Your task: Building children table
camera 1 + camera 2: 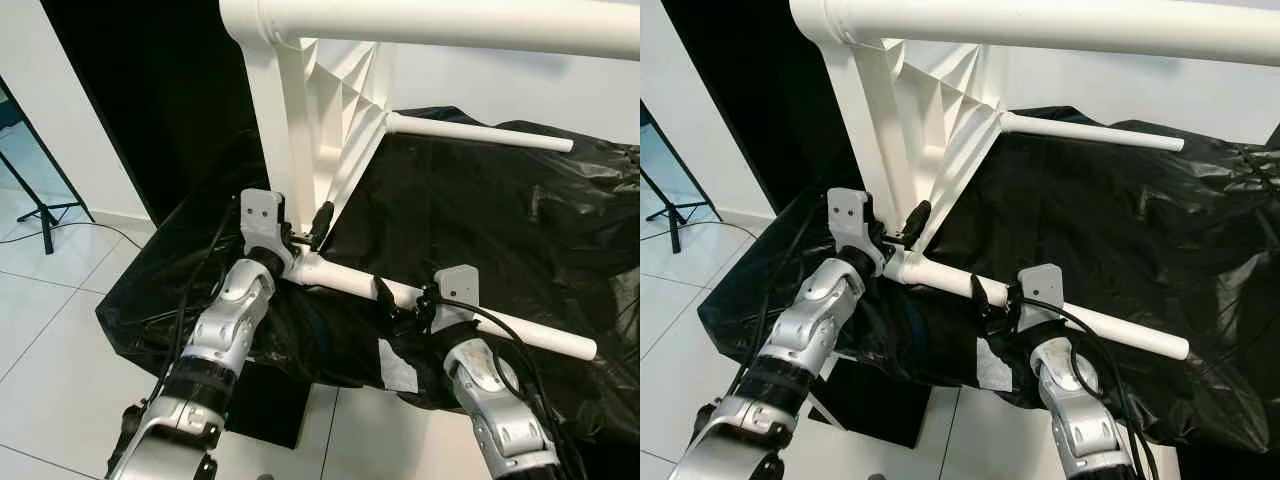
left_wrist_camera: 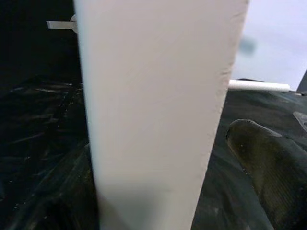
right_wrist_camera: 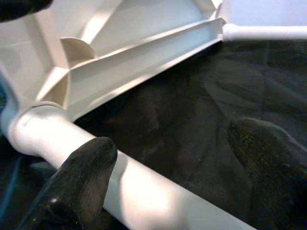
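Jaws on the right gripper [image 1: 400, 303] are straddling the near table leg [image 1: 520, 332], apparently not yet pinching it. Further in, the left gripper [image 1: 308, 232] is open around the edge of the white table [image 1: 320, 110], which is standing on its side over black sheeting [image 1: 480, 210].

We appear to be in a plain indoor room set up for recording: white floor tiles [image 1: 60, 330], bare white walls [image 1: 520, 90], a light-stand tripod [image 1: 40, 215], and black plastic sheeting [image 1: 480, 210] over the work surface.
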Motion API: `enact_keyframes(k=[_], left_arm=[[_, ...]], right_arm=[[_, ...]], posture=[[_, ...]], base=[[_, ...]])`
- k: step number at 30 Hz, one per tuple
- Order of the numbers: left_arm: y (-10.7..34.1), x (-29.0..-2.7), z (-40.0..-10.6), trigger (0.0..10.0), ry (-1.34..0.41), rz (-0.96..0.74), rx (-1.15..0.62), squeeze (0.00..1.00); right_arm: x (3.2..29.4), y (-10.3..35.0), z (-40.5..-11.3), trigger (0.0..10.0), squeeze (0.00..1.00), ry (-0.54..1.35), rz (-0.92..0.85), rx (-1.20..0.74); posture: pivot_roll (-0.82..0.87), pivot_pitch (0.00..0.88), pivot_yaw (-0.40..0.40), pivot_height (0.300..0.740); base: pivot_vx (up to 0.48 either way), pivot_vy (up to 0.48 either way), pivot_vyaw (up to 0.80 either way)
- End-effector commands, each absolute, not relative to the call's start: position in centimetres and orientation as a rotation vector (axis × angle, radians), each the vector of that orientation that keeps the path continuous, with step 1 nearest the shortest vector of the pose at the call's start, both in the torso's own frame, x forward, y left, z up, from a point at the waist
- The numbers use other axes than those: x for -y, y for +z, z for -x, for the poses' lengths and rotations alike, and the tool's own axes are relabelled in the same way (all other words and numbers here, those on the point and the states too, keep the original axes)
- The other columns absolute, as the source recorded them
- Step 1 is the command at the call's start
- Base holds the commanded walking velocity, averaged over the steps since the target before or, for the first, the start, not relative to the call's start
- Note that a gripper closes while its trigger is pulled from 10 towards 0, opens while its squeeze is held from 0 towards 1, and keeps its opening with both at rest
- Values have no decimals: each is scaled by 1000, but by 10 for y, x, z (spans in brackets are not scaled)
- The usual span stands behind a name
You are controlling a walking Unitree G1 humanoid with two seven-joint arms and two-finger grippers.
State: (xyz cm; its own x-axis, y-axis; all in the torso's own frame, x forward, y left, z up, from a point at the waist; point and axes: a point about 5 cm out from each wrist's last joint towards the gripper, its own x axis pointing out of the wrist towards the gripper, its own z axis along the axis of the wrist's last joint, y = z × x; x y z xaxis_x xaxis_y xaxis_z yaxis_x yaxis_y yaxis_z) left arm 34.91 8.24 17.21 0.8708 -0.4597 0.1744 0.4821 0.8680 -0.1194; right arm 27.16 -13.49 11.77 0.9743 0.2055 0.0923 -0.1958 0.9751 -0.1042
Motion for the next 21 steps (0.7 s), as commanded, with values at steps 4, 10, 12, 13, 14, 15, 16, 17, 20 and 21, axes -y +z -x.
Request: enact_keyframes(k=[4,10,12,13,14,15,16,17,20,21], left_arm=[[172,-60,-346,10000,-851,145,159,0],[173,-53,-352,10000,-866,162,147,0],[173,-48,-356,10000,-865,159,142,0],[173,-48,-359,10000,-858,163,138,0],[173,-48,-359,10000,-858,163,138,0],[174,-48,-362,8588,-847,173,135,0],[174,-49,-364,4549,-828,174,134,0],[175,-52,-366,0,-804,175,139,0],[175,-55,-368,0,-785,175,142,0],[175,-55,-368,0,-785,175,142,0]], right_arm=[[134,115,-272,10000,0,189,86,98],[132,114,-270,10000,0,188,85,99],[134,113,-269,10000,0,176,89,102],[136,112,-268,10000,0,169,92,102],[136,112,-268,10000,0,169,92,102],[137,112,-268,10000,0,161,95,103],[137,112,-268,10000,0,154,97,103],[138,111,-268,10000,0,149,98,103],[138,111,-268,10000,0,145,100,103],[138,111,-268,10000,0,145,100,103]], posture=[[-56,0,30,740],[-71,0,36,740],[-84,0,42,740],[-88,0,44,740],[-88,0,44,740],[-91,0,47,740],[-91,0,48,740],[-94,0,51,740],[-95,0,53,740],[-95,0,53,740]], base=[[0,0,0],[0,0,0],[0,0,0],[0,0,0],[0,0,0],[0,0,0],[0,0,0],[0,0,0],[0,0,0],[0,0,0]])
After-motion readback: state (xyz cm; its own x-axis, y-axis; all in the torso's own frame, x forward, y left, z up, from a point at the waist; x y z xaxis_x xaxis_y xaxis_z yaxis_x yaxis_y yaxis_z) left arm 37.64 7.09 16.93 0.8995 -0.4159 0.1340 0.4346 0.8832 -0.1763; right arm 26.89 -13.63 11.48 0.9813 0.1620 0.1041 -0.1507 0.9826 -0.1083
